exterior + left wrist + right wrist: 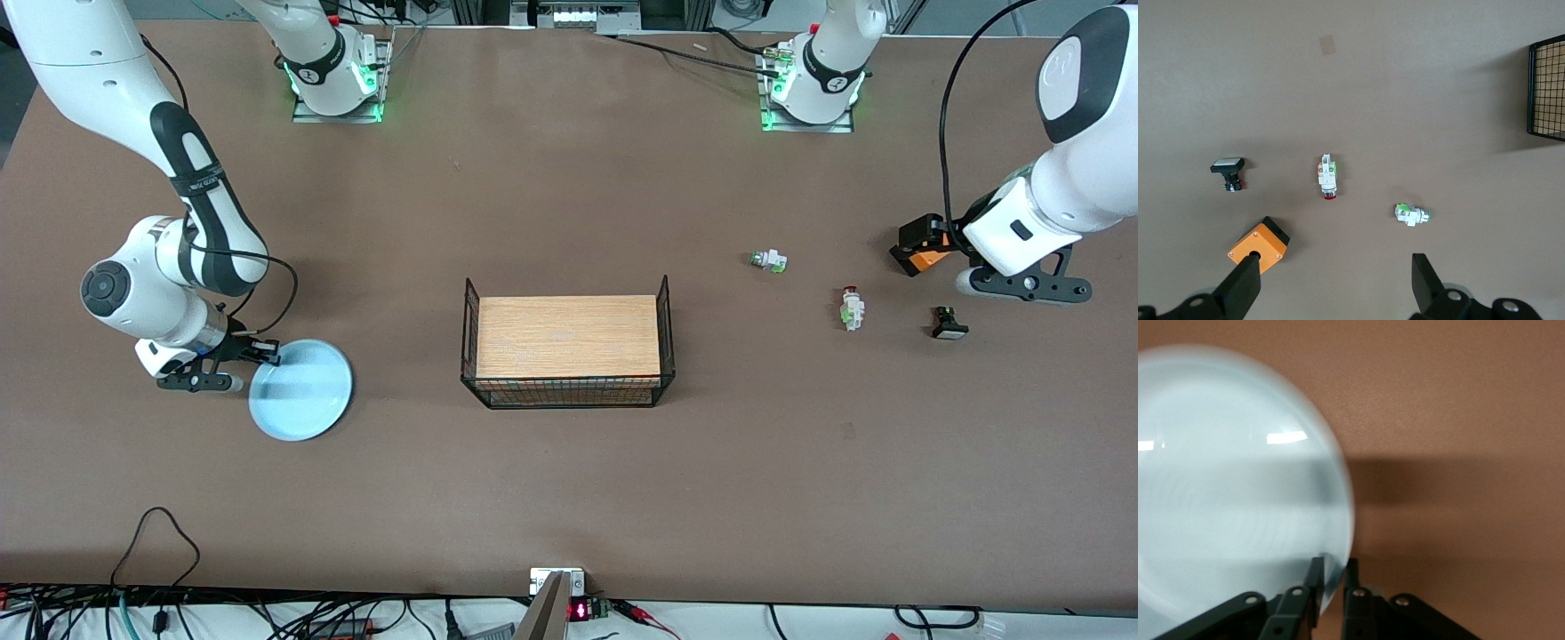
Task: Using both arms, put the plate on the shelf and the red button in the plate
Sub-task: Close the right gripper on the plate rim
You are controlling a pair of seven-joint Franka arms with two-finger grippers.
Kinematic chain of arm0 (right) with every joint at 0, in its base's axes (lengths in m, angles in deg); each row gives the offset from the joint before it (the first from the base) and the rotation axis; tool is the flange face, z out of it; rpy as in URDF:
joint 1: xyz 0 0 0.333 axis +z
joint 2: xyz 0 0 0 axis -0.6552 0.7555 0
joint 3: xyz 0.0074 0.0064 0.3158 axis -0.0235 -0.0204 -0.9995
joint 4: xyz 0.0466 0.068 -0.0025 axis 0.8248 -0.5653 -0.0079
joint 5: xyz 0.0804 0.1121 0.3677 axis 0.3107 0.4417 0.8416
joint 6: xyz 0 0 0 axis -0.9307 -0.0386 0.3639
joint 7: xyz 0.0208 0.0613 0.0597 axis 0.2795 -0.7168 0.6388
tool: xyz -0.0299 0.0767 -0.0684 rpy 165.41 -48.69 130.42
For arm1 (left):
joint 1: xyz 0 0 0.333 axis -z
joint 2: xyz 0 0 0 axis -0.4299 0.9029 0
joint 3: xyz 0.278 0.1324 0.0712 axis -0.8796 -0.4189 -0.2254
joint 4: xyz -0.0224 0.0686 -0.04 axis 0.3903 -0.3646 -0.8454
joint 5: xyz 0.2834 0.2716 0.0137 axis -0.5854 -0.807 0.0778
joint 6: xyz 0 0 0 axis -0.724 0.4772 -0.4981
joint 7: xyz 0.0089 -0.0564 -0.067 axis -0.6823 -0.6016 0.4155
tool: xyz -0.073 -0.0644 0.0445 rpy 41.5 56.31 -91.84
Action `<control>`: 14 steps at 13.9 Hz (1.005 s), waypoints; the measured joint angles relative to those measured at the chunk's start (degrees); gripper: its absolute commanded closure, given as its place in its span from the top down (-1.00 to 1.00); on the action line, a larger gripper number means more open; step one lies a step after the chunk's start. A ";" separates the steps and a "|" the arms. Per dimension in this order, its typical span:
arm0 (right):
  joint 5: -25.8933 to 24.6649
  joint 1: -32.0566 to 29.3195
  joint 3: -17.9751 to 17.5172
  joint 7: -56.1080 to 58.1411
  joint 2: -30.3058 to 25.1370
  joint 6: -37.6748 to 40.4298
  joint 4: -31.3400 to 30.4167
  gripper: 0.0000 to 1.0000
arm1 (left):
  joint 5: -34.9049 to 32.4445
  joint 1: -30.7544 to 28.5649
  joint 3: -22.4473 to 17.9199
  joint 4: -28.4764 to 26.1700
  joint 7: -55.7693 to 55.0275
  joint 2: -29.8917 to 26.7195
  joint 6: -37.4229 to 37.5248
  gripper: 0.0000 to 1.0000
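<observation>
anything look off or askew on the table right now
Not really: the right gripper is closing on the plate's rim, but the plate still lies flat. The red button lies on its side, undamaged. The left gripper is open above it.

Wire basket point(566, 393), orange box point(1259, 246)
</observation>
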 measured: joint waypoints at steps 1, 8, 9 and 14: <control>0.00 0.03 -0.15 0.19 -0.23 0.22 0.05 -1.00 | 0.00 0.00 0.00 0.00 0.00 0.00 0.00 1.00; 0.00 0.27 -0.21 0.79 -2.86 5.94 1.13 -1.00 | 0.00 0.00 0.00 0.00 0.00 0.00 0.00 1.00; 0.00 0.35 -0.22 0.79 -4.42 8.38 1.36 -1.00 | 0.00 0.00 0.00 0.01 0.00 0.00 0.00 1.00; 0.02 0.49 -0.22 0.79 -13.14 22.33 3.44 -1.00 | 0.00 0.00 0.00 0.02 0.00 0.00 0.00 1.00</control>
